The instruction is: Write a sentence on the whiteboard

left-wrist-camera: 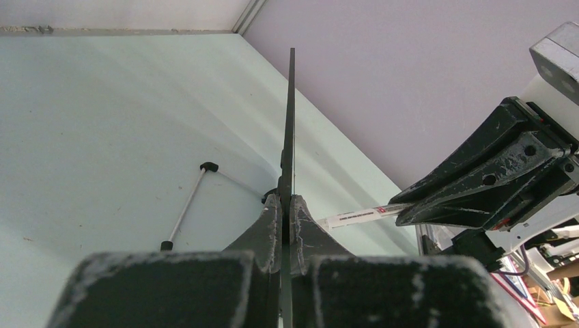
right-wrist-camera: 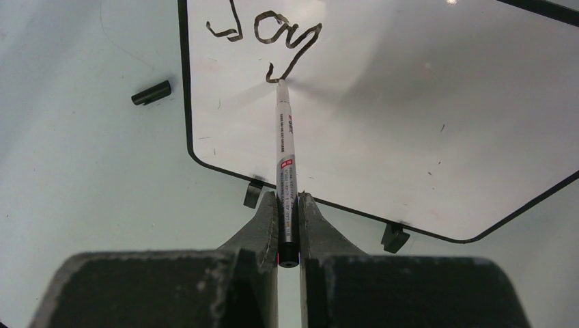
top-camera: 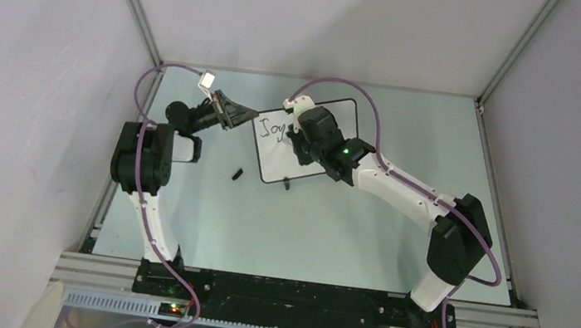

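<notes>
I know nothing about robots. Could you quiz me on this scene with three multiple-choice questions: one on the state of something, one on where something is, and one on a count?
1. The right end effector is:
A open and empty
B shut on the marker pen
C shut with nothing held

2. The black pen cap lies:
A on the whiteboard
B on the pen's tip
C on the table beside the whiteboard

3. The number of letters written is:
A three
B none
C six

Answers:
1. B: its jaws pinch the pen's barrel.
2. C: the cap rests on the table, outside the board's black frame.
3. A: only "Joy" is on the board.
</notes>
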